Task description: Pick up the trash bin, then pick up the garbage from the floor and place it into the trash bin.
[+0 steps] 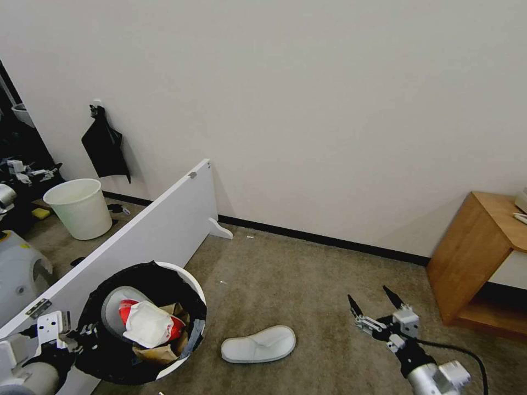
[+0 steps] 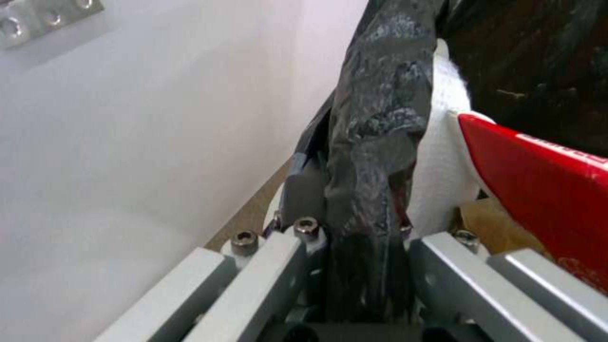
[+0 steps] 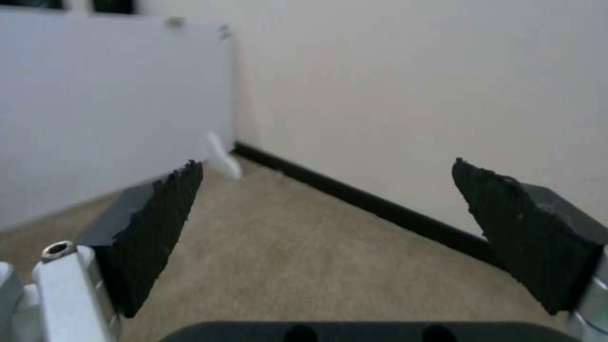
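While our left gripper (image 1: 82, 333) clamps the trash bin (image 1: 189, 280) rim, the slipper (image 1: 258, 344) lies crosswise — nearest our right gripper (image 1: 373, 306), jaws wide and empty.

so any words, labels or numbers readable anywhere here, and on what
None can be read.
Red wrapper in the trash bin: a strip of white lettering along its edge, too blurred to read.
White slipper on the carpet: no print visible.
Plain white bucket: no label visible.
Left claw and right claw: no markings visible.
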{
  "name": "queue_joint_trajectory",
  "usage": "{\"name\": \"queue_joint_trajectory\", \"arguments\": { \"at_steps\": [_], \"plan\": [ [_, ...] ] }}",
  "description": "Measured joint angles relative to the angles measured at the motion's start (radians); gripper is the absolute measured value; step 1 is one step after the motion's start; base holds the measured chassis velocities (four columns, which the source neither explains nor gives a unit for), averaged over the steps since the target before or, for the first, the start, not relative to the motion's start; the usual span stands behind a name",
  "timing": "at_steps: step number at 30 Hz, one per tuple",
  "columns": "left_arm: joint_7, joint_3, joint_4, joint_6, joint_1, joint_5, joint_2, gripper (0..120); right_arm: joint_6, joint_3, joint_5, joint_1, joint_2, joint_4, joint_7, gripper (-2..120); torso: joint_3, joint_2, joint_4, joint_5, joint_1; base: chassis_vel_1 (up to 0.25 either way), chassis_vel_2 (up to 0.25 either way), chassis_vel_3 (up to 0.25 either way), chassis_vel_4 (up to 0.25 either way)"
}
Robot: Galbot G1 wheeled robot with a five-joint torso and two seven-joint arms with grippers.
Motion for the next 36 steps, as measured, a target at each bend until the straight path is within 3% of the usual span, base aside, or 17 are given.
{"name": "queue_joint_trajectory", "arguments": {
  "at_steps": [1, 3, 4, 6, 10, 12, 25, 36],
  "plan": [
    [0.0, 0.0, 0.0, 0.0, 0.0, 0.0, 0.0, 3, 0.0, 0.0, 0.0, 0.0, 0.0, 0.0, 0.0, 100, 0.0, 0.0, 0.0, 0.0, 0.0, 0.0, 0.0, 0.0, 0.0],
    [-0.002, -0.003, -0.005, 0.002, 0.009, 0.001, -0.004, 3, -0.007, -0.064, 0.0, 0.089, -0.097, -0.069, -0.04, 100, 0.0, 0.0, 0.0005, -0.0004, 0.0, 0.0, 0.0, 0.0, 0.0],
    [-0.002, -0.003, -0.005, 0.002, 0.009, 0.001, -0.004, 3, -0.007, -0.064, 0.0, 0.089, -0.097, -0.069, -0.04, 100, 0.0, 0.0, 0.0005, -0.0004, 0.0, 0.0, 0.0, 0.0, 0.0],
    [-0.003, -0.007, -0.009, 0.003, 0.013, 0.004, -0.009, 3, -0.005, -0.157, 0.007, 0.176, -0.178, -0.144, -0.067, 100, 0.0, 0.0, 0.0, -0.0003, 0.0, 0.0, 0.0, 0.0, 0.0],
    [-0.006, -0.009, -0.015, 0.004, 0.012, 0.005, -0.015, 3, 0.011, -0.278, 0.008, 0.285, -0.217, -0.243, -0.095, 100, 0.0, 0.0, -0.0001, -0.0001, 0.0, 0.0, 0.0, 0.0, 0.0],
    [-0.012, -0.009, -0.021, 0.006, 0.011, 0.006, -0.016, 3, 0.021, -0.436, 0.0, 0.415, -0.231, -0.355, -0.129, 100, 0.0, 0.0, 0.0005, -0.0003, 0.0, 0.0, 0.0, 0.0, 0.0],
    [-0.015, -0.007, -0.022, 0.006, 0.003, 0.017, -0.02, 3, 0.035, -0.772, -0.039, 0.639, -0.158, -0.564, -0.166, 100, 0.0, 0.0, 0.0002, -0.0006, 0.0, 0.0, 0.0, 0.0, 0.0],
    [-0.015, -0.006, -0.023, 0.006, 0.001, 0.019, -0.022, 3, 0.036, -0.884, -0.078, 0.696, -0.124, -0.647, -0.198, 100, 0.0, 0.0, -0.0001, -0.0004, 0.0, 0.0, 0.0, 0.0, 0.0]
  ]
}}
